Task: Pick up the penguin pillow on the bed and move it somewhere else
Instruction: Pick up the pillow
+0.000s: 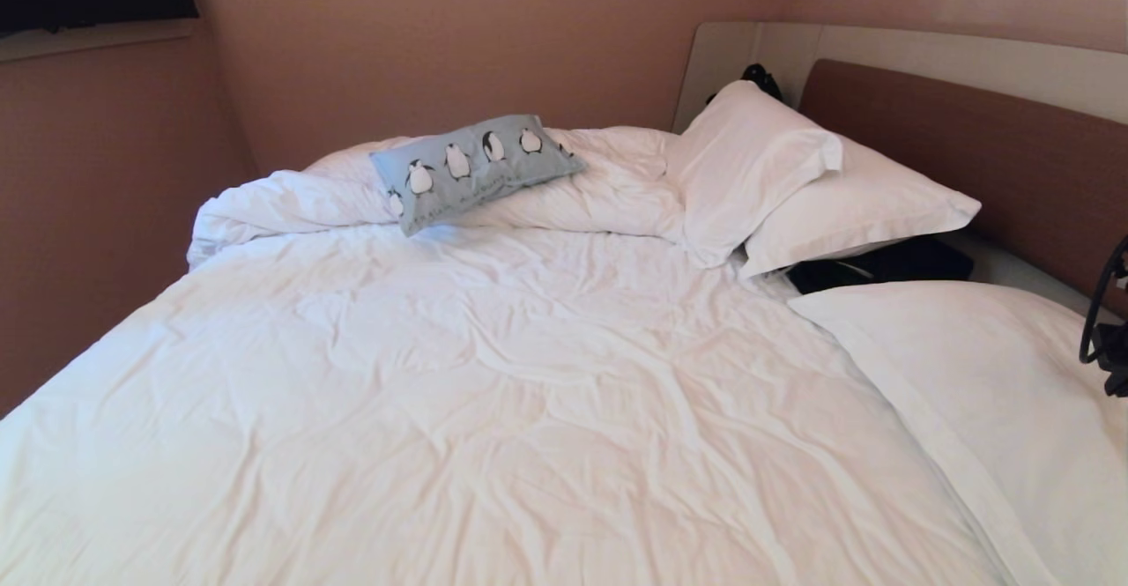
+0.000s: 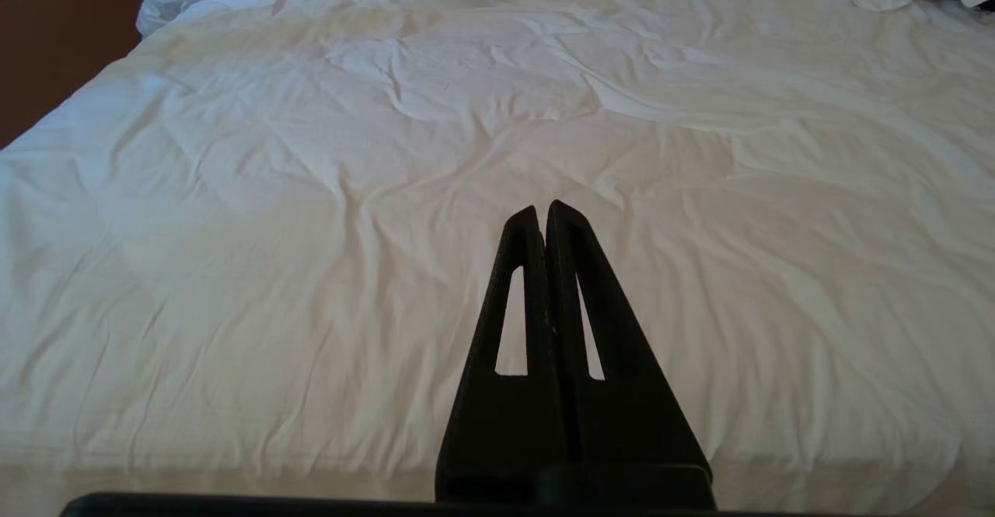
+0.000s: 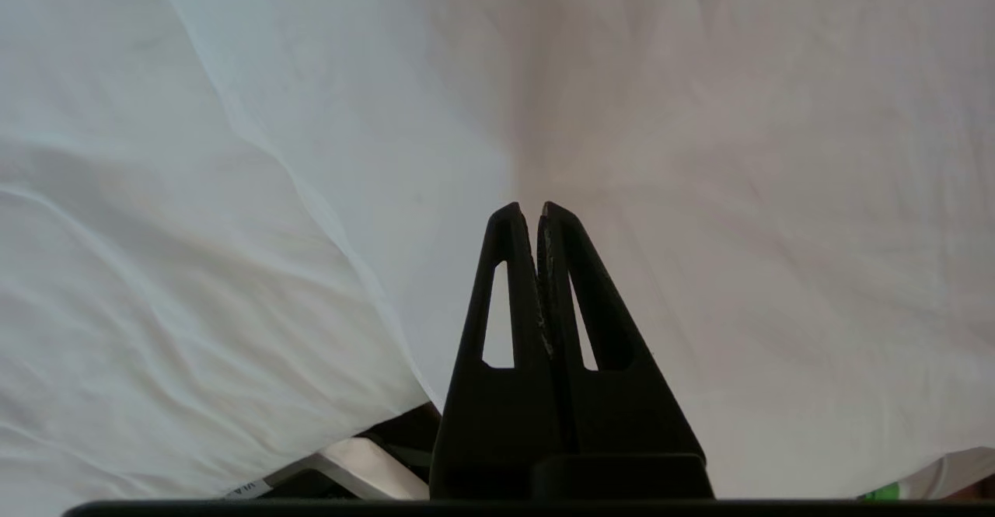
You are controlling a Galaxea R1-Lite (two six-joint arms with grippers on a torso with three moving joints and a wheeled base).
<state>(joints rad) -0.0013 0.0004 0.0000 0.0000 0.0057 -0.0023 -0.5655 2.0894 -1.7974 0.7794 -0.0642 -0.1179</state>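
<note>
The bed [image 1: 493,410] fills nearly the whole head view, covered by a rumpled white duvet [image 1: 458,366] that is bunched into a thick roll along the far edge. A brown headboard [image 1: 969,145] with a pale surround runs along the bed's right side, and pinkish-brown walls [image 1: 423,31] close off the far side and the left.

Three plain white pillows lie by the headboard: one large pillow [image 1: 987,366] at the near right corner of the bed, and a stacked pair [image 1: 793,181] further along the headboard edge, the upper one leaning on the lower. Something dark [image 1: 881,264] is wedged beneath the pair, too hidden to identify.

The penguin pillow [image 1: 471,167] rests tilted on the duvet roll at the far edge of the bed, towards the far left corner, with its row of penguins facing up. Nothing touches it.

The right arm [image 1: 1109,322] shows only as a dark cable and bracket at the right edge of the head view. The right gripper [image 3: 528,210] hangs over white bedding at a fabric edge, its jaws pressed together on nothing. The left gripper [image 2: 542,207] points across the flat duvet towards the far edge, well short of the roll, its jaws likewise closed and empty.
</note>
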